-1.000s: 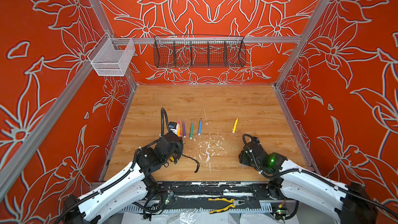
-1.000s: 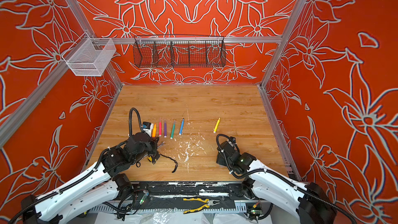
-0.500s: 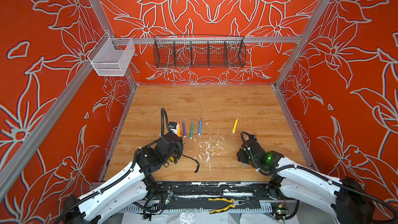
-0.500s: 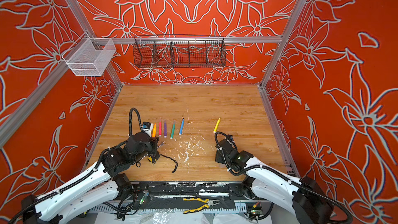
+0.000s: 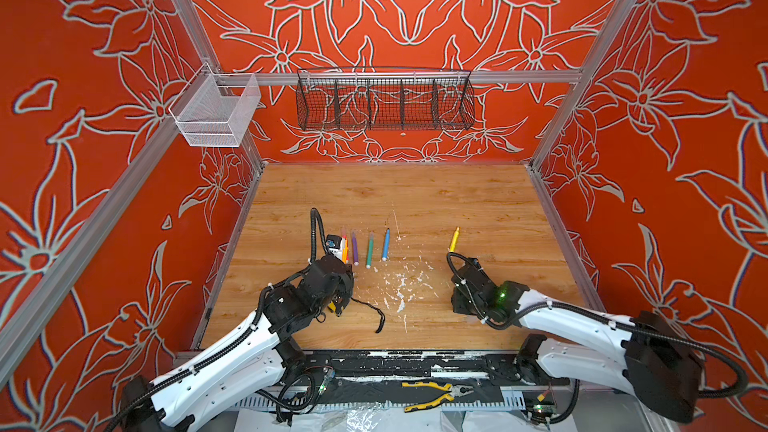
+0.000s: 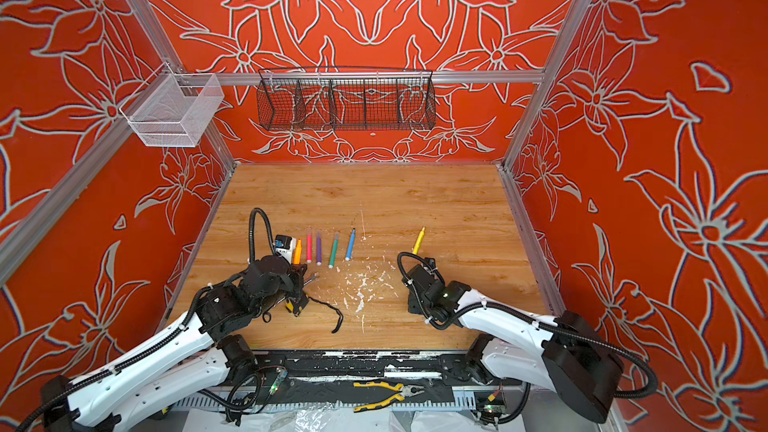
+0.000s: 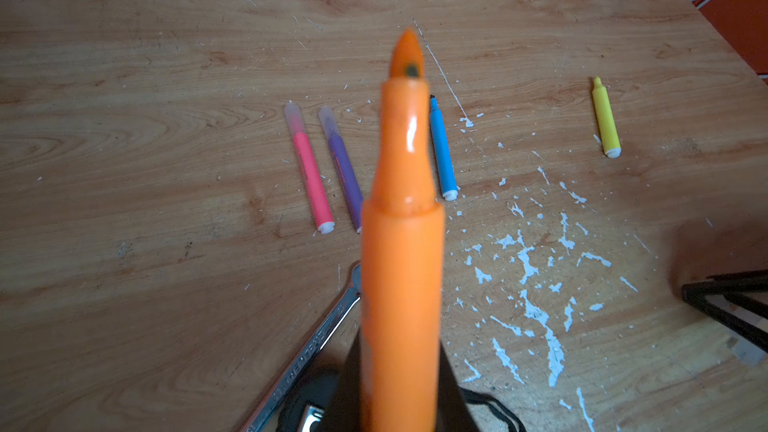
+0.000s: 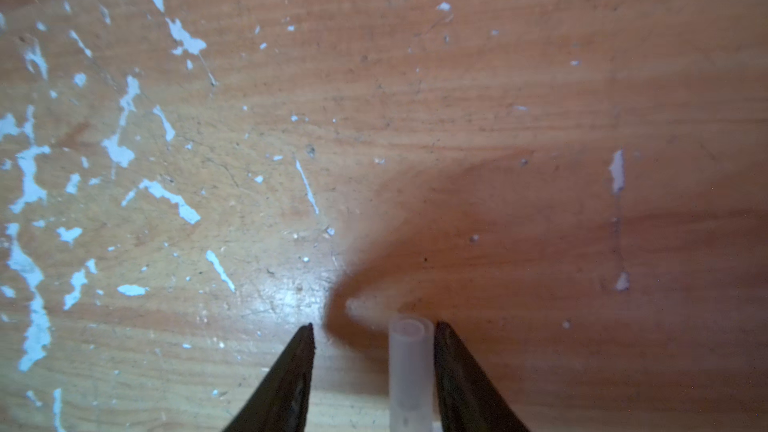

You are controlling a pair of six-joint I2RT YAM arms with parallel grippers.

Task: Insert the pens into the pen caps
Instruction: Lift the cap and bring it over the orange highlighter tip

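Observation:
My left gripper (image 7: 401, 409) is shut on the orange pen (image 7: 401, 243), which points away with its bare tip up; in both top views it sits left of centre (image 5: 343, 249) (image 6: 297, 251). On the table lie the pink pen, purple pen and teal pen, each with a clear cap (image 7: 292, 116) on its tip, then the blue pen (image 7: 441, 151) and yellow pen (image 7: 606, 118), both uncapped. My right gripper (image 8: 374, 326) is open just above the table. A clear pen cap (image 8: 410, 363) lies between its fingers, against one of them.
A silver wrench (image 7: 316, 347) and a black cord (image 5: 370, 309) lie by the left gripper. White paint flecks (image 5: 401, 288) cover the middle of the wooden table. Yellow pliers (image 5: 432, 394) rest on the front rail. Wire baskets (image 5: 384, 101) (image 5: 216, 114) hang on the walls.
The right gripper has shifted slightly left and farther in, and its jaws have narrowed around the clear cap. The left arm and orange pen have not moved.

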